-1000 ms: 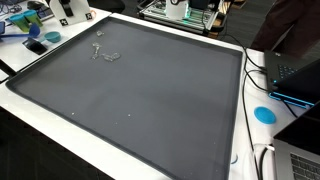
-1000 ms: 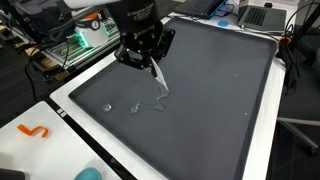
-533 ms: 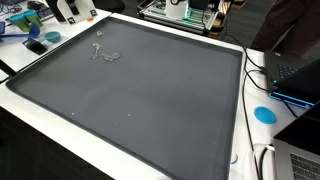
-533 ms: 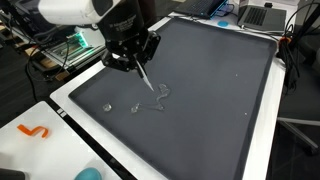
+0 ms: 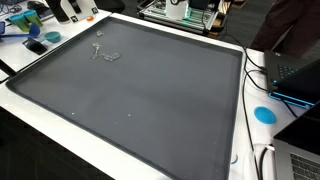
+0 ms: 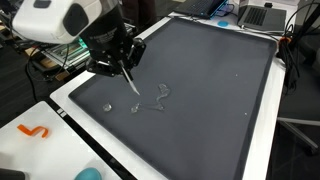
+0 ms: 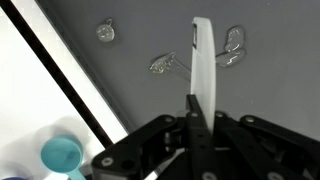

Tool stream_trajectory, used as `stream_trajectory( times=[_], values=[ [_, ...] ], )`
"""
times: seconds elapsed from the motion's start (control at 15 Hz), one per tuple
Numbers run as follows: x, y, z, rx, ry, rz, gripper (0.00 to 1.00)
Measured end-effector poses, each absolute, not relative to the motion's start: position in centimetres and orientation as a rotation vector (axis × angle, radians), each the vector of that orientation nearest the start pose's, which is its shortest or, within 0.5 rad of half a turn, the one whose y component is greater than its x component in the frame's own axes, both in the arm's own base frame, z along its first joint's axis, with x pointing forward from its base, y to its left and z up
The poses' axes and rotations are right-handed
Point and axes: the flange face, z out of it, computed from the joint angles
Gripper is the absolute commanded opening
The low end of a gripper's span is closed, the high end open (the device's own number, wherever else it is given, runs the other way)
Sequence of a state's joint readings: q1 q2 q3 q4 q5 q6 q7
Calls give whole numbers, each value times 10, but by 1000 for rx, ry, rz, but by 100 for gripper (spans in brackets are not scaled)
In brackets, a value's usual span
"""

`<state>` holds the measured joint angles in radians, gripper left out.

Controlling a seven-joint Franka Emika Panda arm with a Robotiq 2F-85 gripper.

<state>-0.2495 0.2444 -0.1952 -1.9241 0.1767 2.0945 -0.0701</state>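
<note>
Pointing toward the lower right in an exterior view, the white strip [image 6: 131,83] is sticking out of the gripper [image 6: 117,66], whose fingers are pinching its upper end tightly. In the wrist view its long axis is running almost straight up the frame. Its tip is hanging near the clear curled pieces [image 7: 232,45] on the dark mat [image 6: 220,90]; whether it is touching the mat, I cannot tell. Open mat is spreading to the right, and the white table border [image 7: 30,90] is lying to the left, with a teal cup [image 7: 62,155] that is partly cut off.

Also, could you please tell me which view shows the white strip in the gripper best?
The wrist view: the white strip runs up mid-frame, clamped in the gripper. An exterior view shows it small, slanting toward the grey mat; elsewhere it cannot be made out.
</note>
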Motion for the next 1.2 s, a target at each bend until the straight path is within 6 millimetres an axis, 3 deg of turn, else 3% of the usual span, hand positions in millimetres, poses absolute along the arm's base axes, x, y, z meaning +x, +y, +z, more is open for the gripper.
stream_trajectory(
  times=[0.4,1.2],
  values=[
    [537,-263,360,-2940,741,91,1],
    [522,-270,352,-3003,749,194,1]
  ],
)
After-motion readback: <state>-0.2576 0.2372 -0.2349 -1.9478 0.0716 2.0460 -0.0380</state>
